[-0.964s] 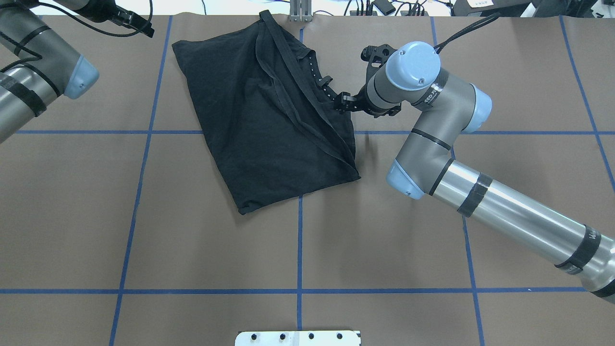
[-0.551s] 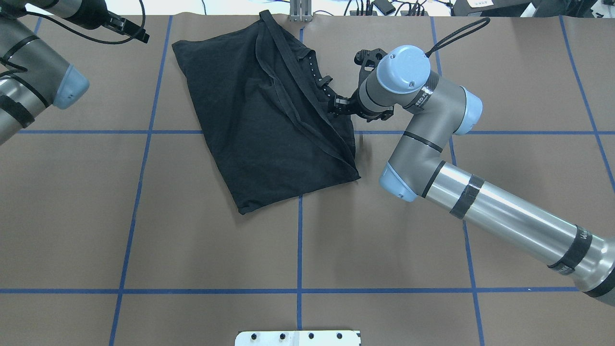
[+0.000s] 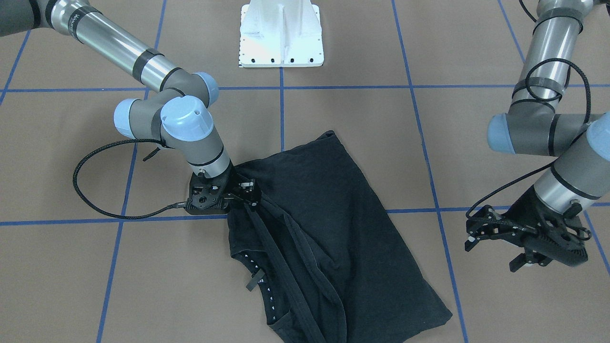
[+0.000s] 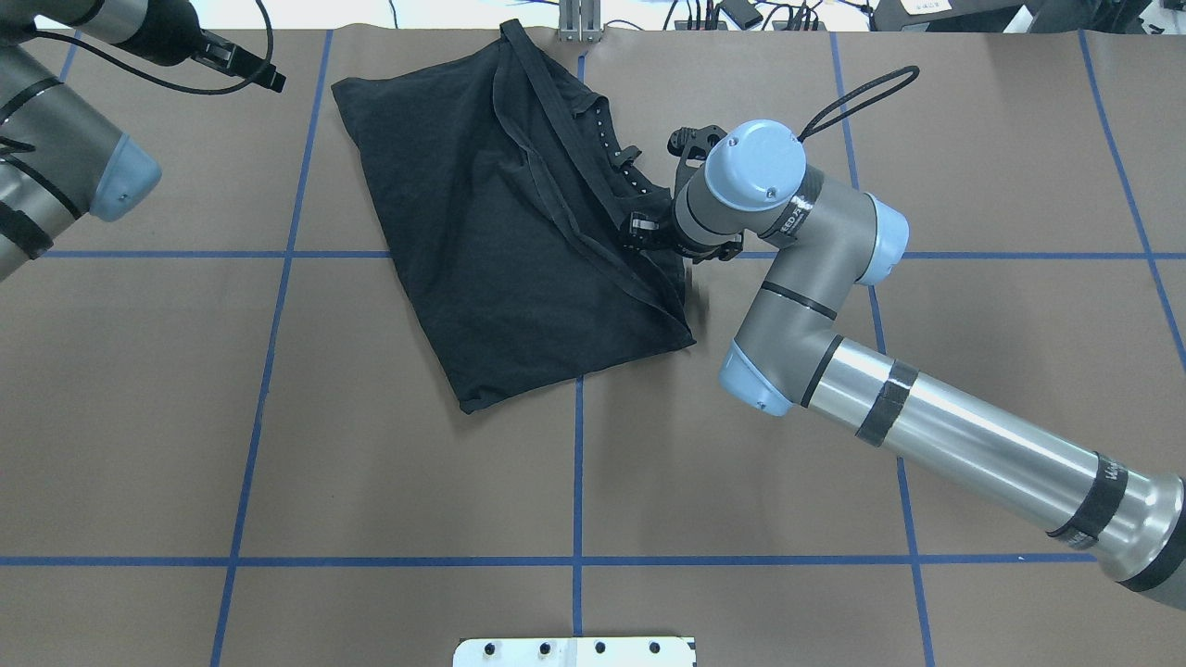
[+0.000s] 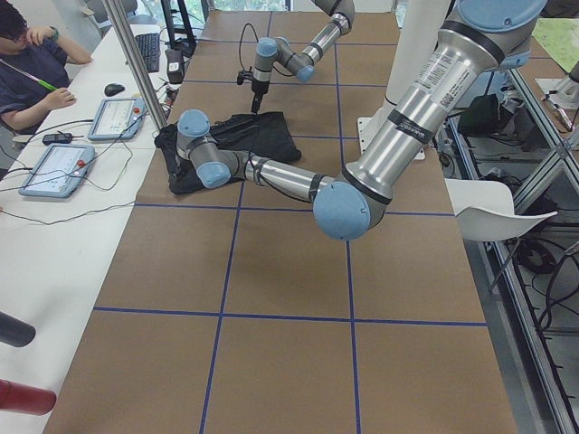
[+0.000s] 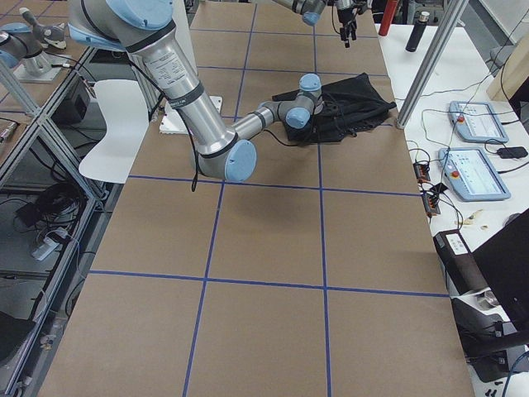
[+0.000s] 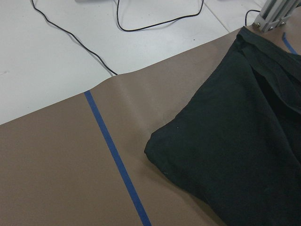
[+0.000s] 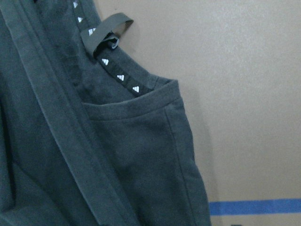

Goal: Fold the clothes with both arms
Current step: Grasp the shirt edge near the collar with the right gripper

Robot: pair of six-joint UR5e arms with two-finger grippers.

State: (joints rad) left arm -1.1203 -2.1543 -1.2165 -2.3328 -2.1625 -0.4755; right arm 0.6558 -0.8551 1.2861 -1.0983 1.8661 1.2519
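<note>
1. The black T-shirt (image 4: 519,232) lies in a loose, slanted fold on the far part of the table (image 4: 278,445) from the robot. It straddles the middle blue tape line (image 4: 577,463), and its far end reaches the table edge beside a metal post (image 4: 579,20).
2. Long seams and hems run down the shirt's length. The neck tape (image 8: 120,77), printed with small white triangles, and a hanging loop (image 8: 106,33) show along the side nearer the right arm.
3. The right gripper (image 4: 637,233) is down at that side edge, close by the neckline. Its two fingertips look a little spread over the cloth, with nothing clearly pinched.
4. The right arm (image 4: 927,435) reaches in low across the table, with its black cable (image 3: 86,190) looping out over the brown surface.
5. The left gripper (image 3: 471,233) hangs above the table well apart from the shirt, off its other side. Its fingers are parted and hold nothing.
6. The left wrist view looks down on a rounded corner of the shirt (image 7: 225,141), a blue tape line, and black cables (image 7: 160,21) on a white surface past the brown cover.
7. A white base plate (image 3: 281,33) is bolted at the robot's side of the table.
</note>
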